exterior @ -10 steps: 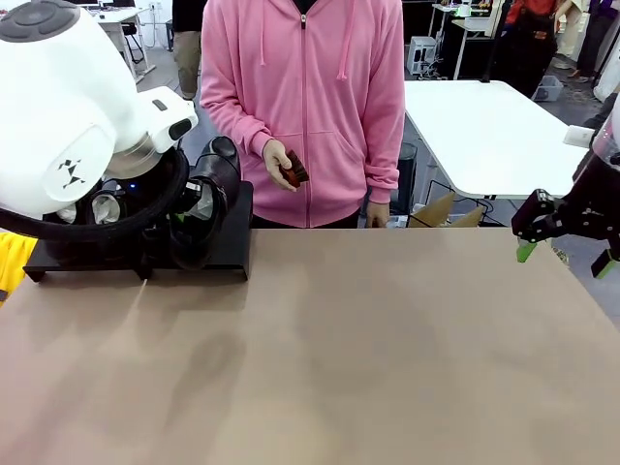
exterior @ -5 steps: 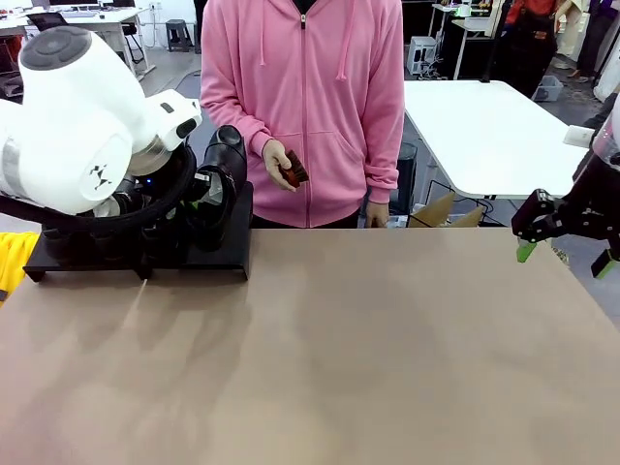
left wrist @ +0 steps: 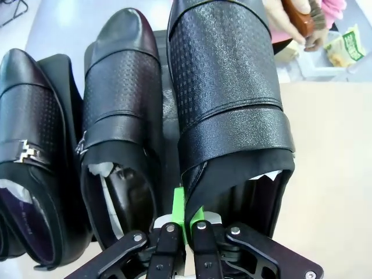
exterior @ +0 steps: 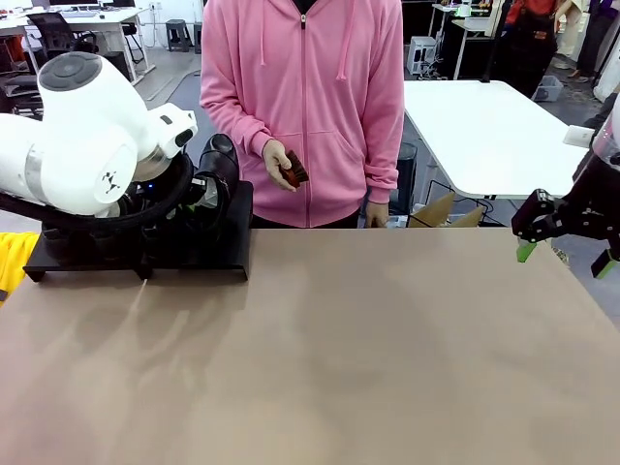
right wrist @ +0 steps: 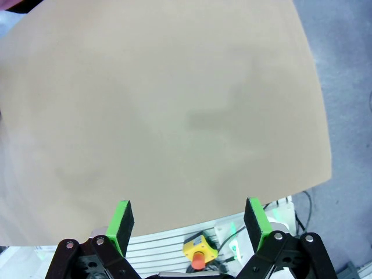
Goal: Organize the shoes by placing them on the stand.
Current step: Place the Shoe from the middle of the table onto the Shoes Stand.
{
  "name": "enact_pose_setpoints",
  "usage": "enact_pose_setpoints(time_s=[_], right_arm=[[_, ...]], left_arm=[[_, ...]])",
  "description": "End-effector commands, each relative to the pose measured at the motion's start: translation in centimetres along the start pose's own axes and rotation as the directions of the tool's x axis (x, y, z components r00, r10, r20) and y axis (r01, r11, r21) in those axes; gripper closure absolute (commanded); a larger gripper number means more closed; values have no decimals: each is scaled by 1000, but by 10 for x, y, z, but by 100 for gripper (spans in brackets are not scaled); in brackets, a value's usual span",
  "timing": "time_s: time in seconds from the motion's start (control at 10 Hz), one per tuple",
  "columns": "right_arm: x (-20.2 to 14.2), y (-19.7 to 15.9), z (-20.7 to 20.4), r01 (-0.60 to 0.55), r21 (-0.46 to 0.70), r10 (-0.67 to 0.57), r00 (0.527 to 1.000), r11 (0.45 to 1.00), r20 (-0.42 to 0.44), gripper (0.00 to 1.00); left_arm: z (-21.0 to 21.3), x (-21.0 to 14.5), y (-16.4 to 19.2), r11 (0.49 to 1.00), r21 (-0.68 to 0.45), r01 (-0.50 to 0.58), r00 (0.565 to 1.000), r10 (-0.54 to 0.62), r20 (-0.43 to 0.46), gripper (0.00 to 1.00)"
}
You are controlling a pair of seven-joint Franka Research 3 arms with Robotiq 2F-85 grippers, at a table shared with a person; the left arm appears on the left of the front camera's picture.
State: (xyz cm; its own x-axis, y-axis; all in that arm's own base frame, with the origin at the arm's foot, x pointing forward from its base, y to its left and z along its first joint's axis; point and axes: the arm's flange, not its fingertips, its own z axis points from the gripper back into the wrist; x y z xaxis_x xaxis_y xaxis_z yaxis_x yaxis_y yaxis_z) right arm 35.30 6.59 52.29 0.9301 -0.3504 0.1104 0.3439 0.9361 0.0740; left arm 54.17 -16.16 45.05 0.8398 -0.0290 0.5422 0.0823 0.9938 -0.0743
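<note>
Three glossy black shoes lie side by side in the left wrist view. My left gripper (left wrist: pixel 185 216) is shut on the heel rim of the rightmost, textured shoe (left wrist: pixel 226 87). Beside it lie a middle shoe (left wrist: pixel 122 99) and a buckled shoe (left wrist: pixel 29 145). From the front, the held shoe (exterior: pixel 219 155) has its toe raised over the right end of the black stand (exterior: pixel 237 254). Whether it rests on the stand I cannot tell. My left arm hides the other shoes there. My right gripper (exterior: pixel 569 257) (right wrist: pixel 189 220) hangs open at the table's right edge.
A person in a pink hoodie (exterior: pixel 305 97) stands at the far side, holding a small reddish-brown object (exterior: pixel 294 170). The brown table (exterior: pixel 368 349) is bare from the stand to my right gripper. A yellow emergency-stop box (right wrist: pixel 197 253) sits below the table's edge.
My left arm's big white joint has swung back and to the right, still over the stand. The held shoe's toe has barely shifted. The right arm has not moved.
</note>
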Motion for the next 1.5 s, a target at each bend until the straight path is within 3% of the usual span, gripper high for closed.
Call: enact_pose_setpoints(time_s=[0.0, 1.0, 1.3, 1.4], right_arm=[[1, -1, 1, -18, 8, 18, 1000, 1000, -1, 0], [1, -1, 1, -18, 8, 18, 1000, 1000, -1, 0], [1, -1, 1, -18, 8, 18, 1000, 1000, -1, 0], [1, -1, 1, -18, 8, 18, 1000, 1000, -1, 0]], left_arm=[[-4, 9, -1, 999, -14, -32, 999, 32, 17, 100], [-33, 6, 1, 995, -10, -101, 989, 99, -107, 100], [-31, 6, -3, 996, 22, -88, 990, 90, -109, 45], [-28, 6, -4, 995, 46, -86, 991, 90, -97, 45]])
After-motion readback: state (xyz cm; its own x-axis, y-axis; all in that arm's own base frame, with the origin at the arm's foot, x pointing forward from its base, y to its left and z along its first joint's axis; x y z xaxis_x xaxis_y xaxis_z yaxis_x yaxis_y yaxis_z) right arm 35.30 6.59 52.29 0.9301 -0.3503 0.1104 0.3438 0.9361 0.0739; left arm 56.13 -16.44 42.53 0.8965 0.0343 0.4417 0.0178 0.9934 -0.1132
